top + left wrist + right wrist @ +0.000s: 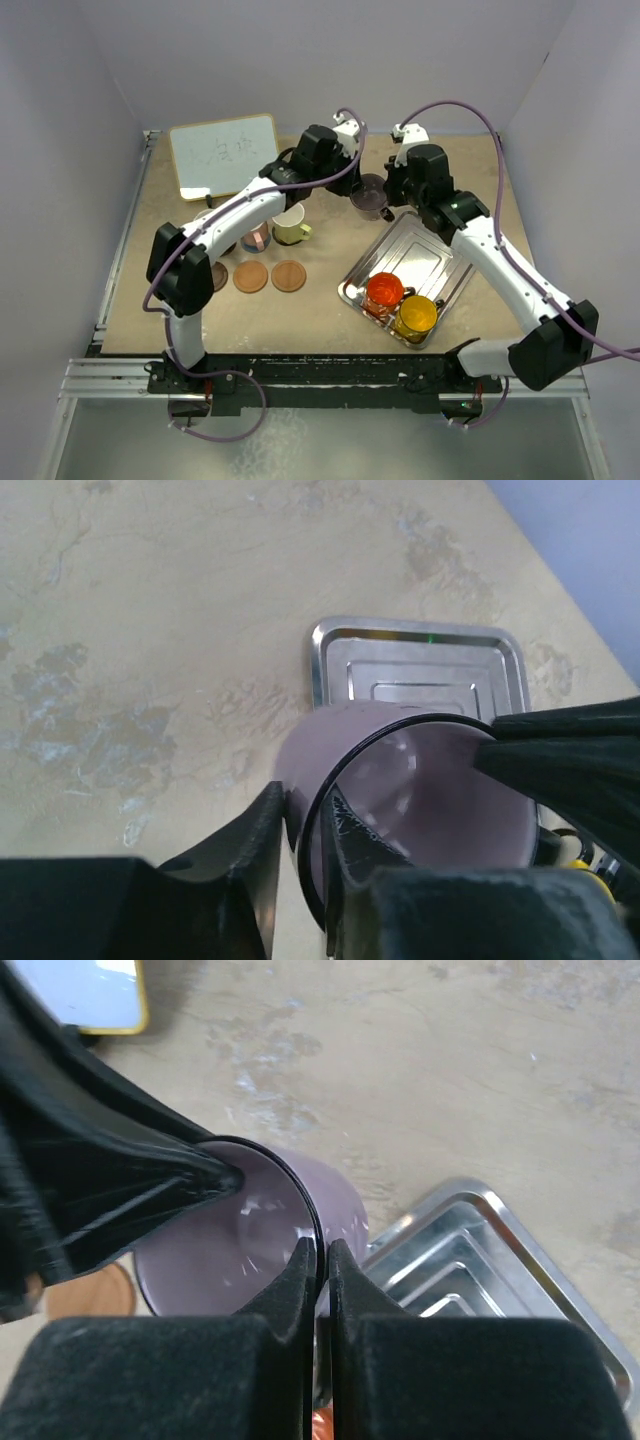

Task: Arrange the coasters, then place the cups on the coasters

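The smoky purple cup (pixel 370 197) is just off the tray's far left corner, with both grippers on its rim. My left gripper (pixel 305 810) is closing on the cup (pixel 420 790), one finger inside the wall and one outside. My right gripper (pixel 322 1250) pinches the opposite side of the rim (pixel 250 1230). Red-orange (pixel 384 292) and yellow (pixel 415 315) cups stand in the tray. Yellow-green (pixel 290 225) and pink (pixel 258 238) cups sit under the left arm. Two tan-orange coasters (pixel 251 277) (pixel 288 276) lie bare, and a dark one (pixel 218 275) shows partly beside them.
The metal tray (pixel 430 250) lies at the right, its far half bare. A whiteboard (pixel 222 155) rests at the back left. The two arms come close together above the purple cup. Grey walls close in the table on three sides.
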`<state>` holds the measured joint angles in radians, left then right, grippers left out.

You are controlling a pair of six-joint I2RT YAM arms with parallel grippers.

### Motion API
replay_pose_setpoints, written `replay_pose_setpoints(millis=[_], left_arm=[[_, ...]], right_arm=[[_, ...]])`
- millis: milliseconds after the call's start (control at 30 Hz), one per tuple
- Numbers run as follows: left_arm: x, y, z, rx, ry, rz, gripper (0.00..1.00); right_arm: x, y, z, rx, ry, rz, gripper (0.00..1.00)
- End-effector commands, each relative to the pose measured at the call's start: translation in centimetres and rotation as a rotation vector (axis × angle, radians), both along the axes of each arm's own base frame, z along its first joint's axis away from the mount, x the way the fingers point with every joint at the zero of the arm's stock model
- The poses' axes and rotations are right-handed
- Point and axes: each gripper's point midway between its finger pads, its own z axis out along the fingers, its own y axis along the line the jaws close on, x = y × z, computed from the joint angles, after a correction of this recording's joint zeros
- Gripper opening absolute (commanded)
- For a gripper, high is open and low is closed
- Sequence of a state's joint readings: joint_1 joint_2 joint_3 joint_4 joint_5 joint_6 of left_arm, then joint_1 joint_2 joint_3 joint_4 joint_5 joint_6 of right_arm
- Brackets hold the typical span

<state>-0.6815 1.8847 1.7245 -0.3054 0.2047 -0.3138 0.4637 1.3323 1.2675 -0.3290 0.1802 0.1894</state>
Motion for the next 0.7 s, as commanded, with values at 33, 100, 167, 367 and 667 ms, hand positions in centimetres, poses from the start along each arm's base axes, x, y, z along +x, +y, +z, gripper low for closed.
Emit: replay_pose_setpoints(millis=[33,100,167,367,667], left_arm=[[0.7,-0.5,3.4,-0.029,-0.085,-0.011,0.03],[0.7,-0.2,4.3,-0.02,-0.12,-0.019,0.03],[0.8,0.3,5.2,-0.007,-0.161,-0.02,0.03],[-0.3,2.9,7.3,0.051,-0.28,-0.035,0.03],[-4.3,11.4,6.8,0.286,-0.331,-0.064,0.03]], right_arm=[[-1.3,3.0,5.2,0.171,-0.126,0.138,0.0],[-1.5,3.3,5.1,0.176,-0.121,0.162,0.0],[-1.6,3.4,5.0,0.171,-0.118,0.177,0.0],[-2.3,3.0,4.5,0.142,-0.09,0.23,0.03],[-2.5,0.1,5.6,0.143,-0.094,0.277,0.51]])
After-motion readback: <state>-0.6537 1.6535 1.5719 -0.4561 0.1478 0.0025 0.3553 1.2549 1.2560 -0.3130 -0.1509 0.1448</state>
